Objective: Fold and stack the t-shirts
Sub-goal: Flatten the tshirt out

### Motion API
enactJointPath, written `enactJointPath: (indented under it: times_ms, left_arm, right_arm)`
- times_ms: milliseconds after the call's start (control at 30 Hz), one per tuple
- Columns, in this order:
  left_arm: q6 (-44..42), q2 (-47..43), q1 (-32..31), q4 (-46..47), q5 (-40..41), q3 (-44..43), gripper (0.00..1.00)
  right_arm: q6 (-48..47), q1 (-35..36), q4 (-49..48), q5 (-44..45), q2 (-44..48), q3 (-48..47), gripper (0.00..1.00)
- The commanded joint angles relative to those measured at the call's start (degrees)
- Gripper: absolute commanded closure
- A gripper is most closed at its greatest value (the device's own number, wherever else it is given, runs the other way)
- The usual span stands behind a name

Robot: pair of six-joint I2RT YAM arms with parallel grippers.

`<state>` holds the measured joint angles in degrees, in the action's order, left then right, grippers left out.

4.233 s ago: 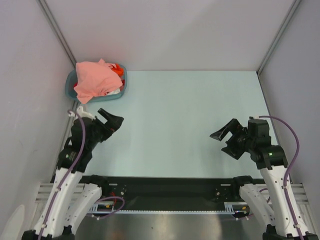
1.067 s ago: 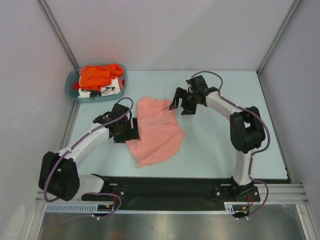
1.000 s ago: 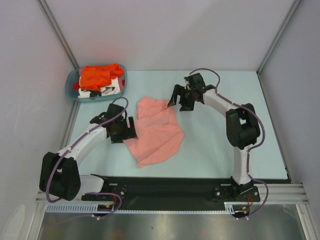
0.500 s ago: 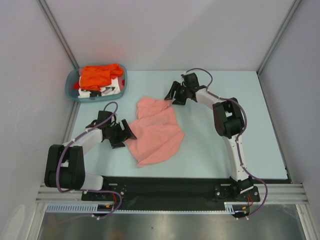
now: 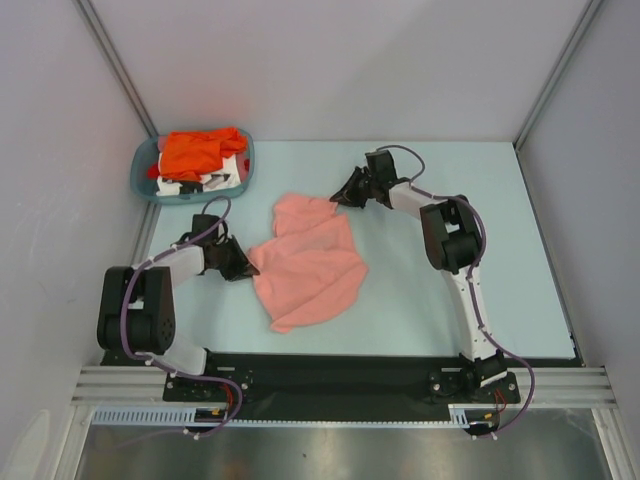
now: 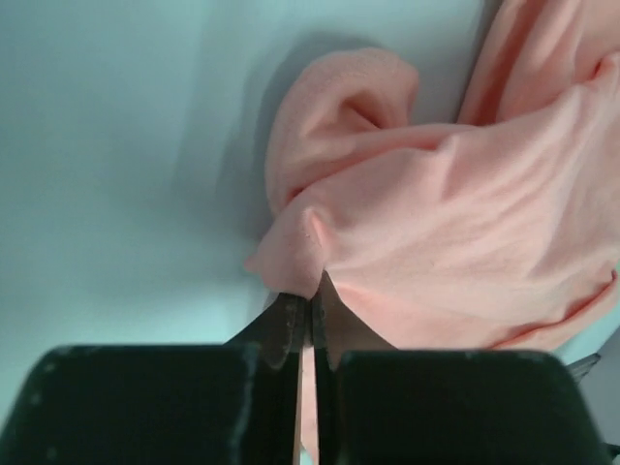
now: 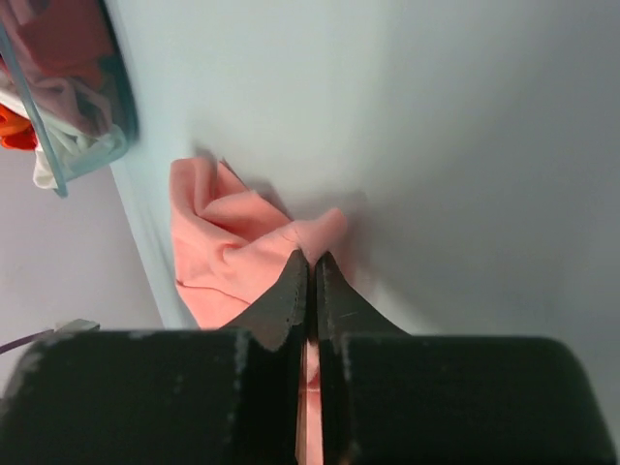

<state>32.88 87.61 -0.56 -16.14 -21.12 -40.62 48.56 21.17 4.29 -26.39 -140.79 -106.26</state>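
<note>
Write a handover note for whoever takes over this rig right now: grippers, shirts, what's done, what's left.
Left gripper: shut on the left edge of the salmon-pink t-shirt.
Right gripper: shut on a far corner of the same shirt.
The salmon-pink t-shirt lies crumpled on the table, out of the teal basket and not yet spread flat or folded.
The orange t-shirt, the white t-shirt with black print and a red one are in the basket at the far left corner.
Done: one shirt out and gripped at two points.
Left: spread and fold it, then fold the others and stack them all.
</note>
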Motion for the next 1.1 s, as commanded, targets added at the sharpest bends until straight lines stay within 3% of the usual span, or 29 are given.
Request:
enactJointPath:
  times_ms: [0,67,300,567,800,1033,1067]
  left_arm:
    - [-1.94,-1.91,0.29,-1.68,3.45,-4.63,1.00]
    - [-2.56,-5.67,0.29,-5.45,5.29,-7.44,1.00]
    - [-3.18,-21.75,0.29,-16.81,9.96,-19.04,1.00]
    - [-5.89,-31.26,-0.14,-26.22,14.43,-31.08,0.99]
    - [-14.67,-32.07,-4.70,-28.68,22.43,-45.50,1.00]
    - [-15.93,-34.70,-6.56,-24.56,14.29,-51.48,0.99]
    - [-14.44,-35.31,-6.56,-24.55,14.01,-51.75,1.00]
  right_arm:
    - [2.51,-2.71,-3.77,1.95,4.37,-0.97,1.00]
    - [0.94,-4.55,-2.63,2.74,6.92,-2.54,1.00]
    - [-13.65,-10.43,19.68,12.66,20.71,-13.09,1.00]
    - [-20.86,-16.15,18.12,21.27,47.14,-1.94,1.00]
    - [-26.32,-19.58,21.10,26.30,60.70,1.22,1.00]
    - [-26.23,-19.24,23.38,27.71,67.21,5.44,1.00]
    - [-26.14,-18.89,25.57,31.10,67.92,5.27,1.00]
